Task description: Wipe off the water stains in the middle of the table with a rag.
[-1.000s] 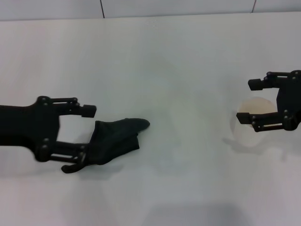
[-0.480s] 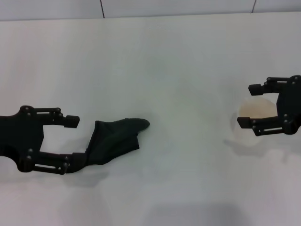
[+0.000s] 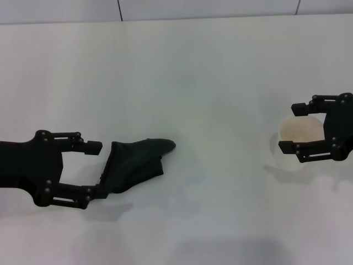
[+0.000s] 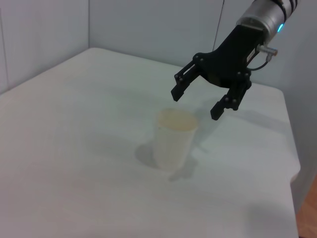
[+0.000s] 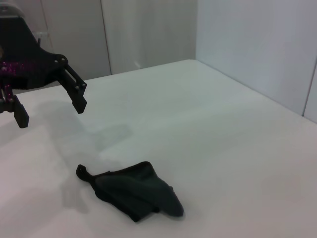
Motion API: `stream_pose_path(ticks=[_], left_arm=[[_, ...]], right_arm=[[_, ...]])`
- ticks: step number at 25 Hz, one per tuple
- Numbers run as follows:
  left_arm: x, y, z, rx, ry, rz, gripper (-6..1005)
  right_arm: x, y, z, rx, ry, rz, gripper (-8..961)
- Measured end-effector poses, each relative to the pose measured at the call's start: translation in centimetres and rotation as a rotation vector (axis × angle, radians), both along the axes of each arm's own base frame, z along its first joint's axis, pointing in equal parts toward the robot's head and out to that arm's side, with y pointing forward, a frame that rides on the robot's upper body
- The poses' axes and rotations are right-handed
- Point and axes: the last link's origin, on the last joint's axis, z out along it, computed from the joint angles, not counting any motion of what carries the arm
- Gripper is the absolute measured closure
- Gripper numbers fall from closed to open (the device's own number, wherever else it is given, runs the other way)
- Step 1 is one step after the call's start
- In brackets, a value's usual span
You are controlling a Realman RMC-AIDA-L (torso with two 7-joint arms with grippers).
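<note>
Left black gripper (image 3: 95,171): arm cut off by head view's left edge; lower jaw overlaps tail end of dark green-black cloth rag (image 3: 135,163).
Right black gripper (image 3: 288,128): body cut off by right edge; covers part of translucent whitish plastic cup (image 3: 300,130).
Orange-amber stain: not discernible on white counter (image 3: 220,83).

one rag (image 3: 134,164), one cup (image 3: 300,133), two hands (image 3: 97,170)

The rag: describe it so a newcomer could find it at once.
On the white table, look toward the robot's left side, just beyond the open left hand. The rag lies crumpled there, the only soft, dark green-black thing; the pale cup stands far off.
</note>
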Motion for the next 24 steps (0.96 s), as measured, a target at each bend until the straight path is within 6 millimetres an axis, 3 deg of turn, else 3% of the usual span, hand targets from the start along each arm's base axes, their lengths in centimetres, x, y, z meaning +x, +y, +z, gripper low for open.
stream_pose_path(ticks=[24], left_arm=[[0.0,0.1,-0.2,0.017,-0.009,0.001,167]], right_arm=[[1.2,-0.2,0.0,-0.006,0.012,-0.048,125]])
